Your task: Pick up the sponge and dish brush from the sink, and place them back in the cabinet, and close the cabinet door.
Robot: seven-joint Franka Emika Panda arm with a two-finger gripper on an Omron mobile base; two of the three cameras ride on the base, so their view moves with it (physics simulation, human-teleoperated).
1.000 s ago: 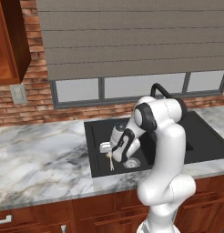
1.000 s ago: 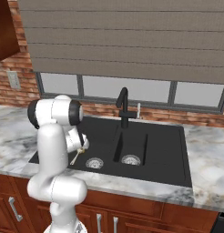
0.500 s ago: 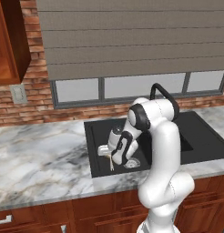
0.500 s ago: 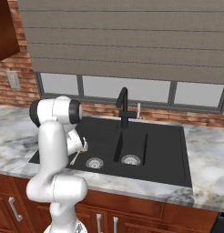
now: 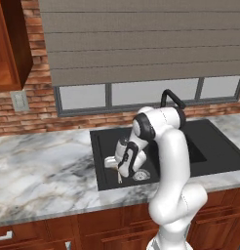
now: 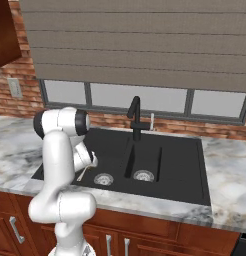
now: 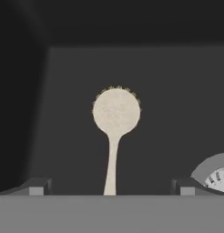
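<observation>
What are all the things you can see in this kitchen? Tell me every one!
Cream dish brush with round head: one, beige, lying in the left basin of the sink.
Black double-basin sink: one, matte black, set in the counter.
Round silver drains: two, silver, one in each basin.
Black curved faucet: one, black, behind the sink.
Grey-white marble counter: one, around the sink.
Reddish-brown wall cabinet: one, upper left.
Grey window blind: one, above the window.
Red brick wall: behind the counter.
White robot arm: one, bent down into the sink.
Pincer: one, open, either side of the brush handle.
</observation>
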